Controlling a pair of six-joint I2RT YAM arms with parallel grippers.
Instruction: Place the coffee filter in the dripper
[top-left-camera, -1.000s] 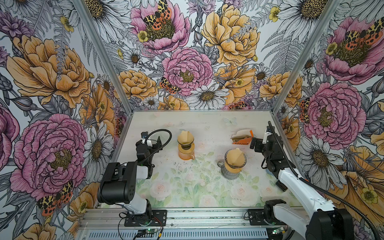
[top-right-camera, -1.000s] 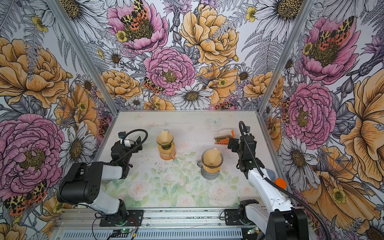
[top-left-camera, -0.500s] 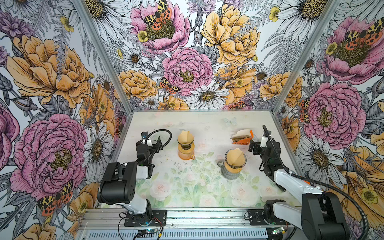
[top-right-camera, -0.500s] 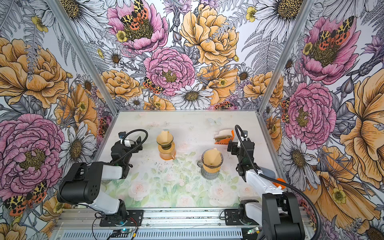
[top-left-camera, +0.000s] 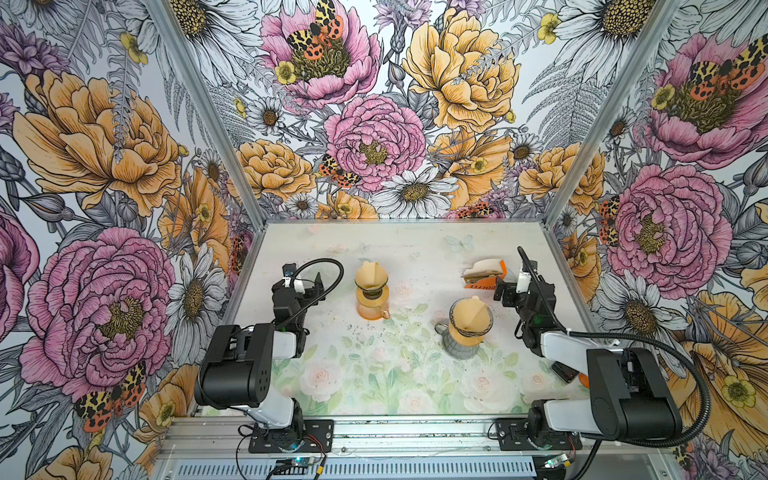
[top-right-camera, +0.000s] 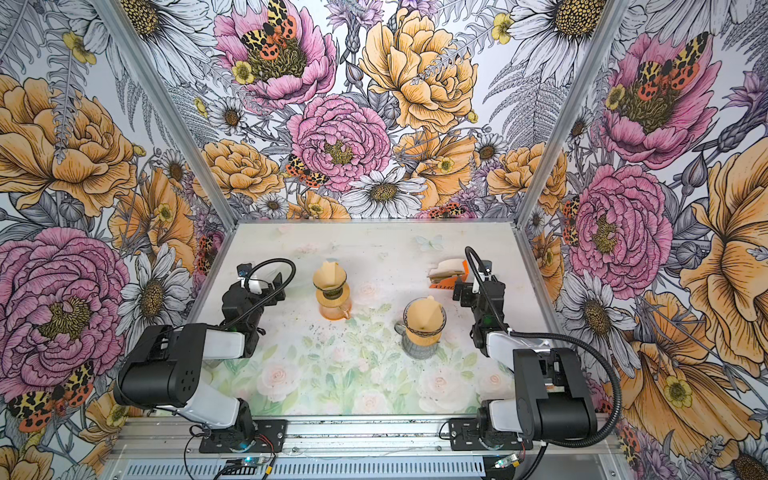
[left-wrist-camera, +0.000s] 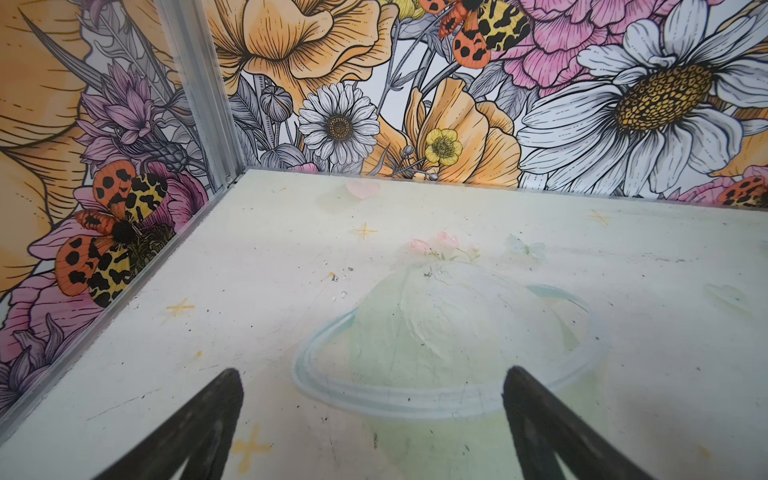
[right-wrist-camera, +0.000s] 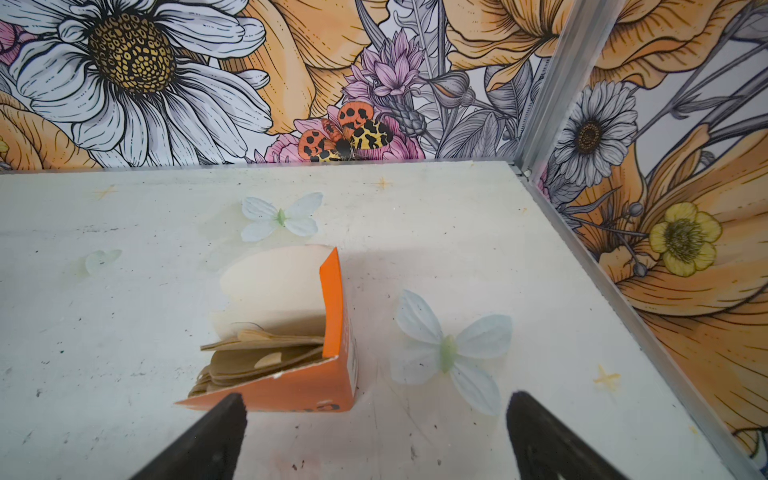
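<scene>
Two drippers stand on the table in both top views. One sits on an amber carafe (top-left-camera: 372, 307) (top-right-camera: 333, 309) with a brown coffee filter (top-left-camera: 370, 274) (top-right-camera: 329, 274) in it. The second dripper (top-left-camera: 471, 328) (top-right-camera: 424, 330), on a grey glass jug, also holds a brown filter (top-left-camera: 469, 316) (top-right-camera: 422, 318). An orange box (top-left-camera: 485, 283) (right-wrist-camera: 307, 386) of folded filters (right-wrist-camera: 257, 361) lies at the back right. My right gripper (top-left-camera: 500, 291) (top-right-camera: 461, 293) (right-wrist-camera: 376, 405) is open and empty, just short of the box. My left gripper (top-left-camera: 307, 286) (top-right-camera: 268, 286) (left-wrist-camera: 372, 380) is open and empty, left of the amber carafe.
Metal-framed floral walls (top-left-camera: 249, 208) close the table (top-left-camera: 374, 374) in at the left, back and right. A dark object with an orange end (top-left-camera: 567, 372) lies near the right edge, beside my right arm. Dark specks dot the table between the drippers.
My right arm has folded back toward its base and its gripper has shifted slightly left, staying beside the orange box. The left arm has not moved.
</scene>
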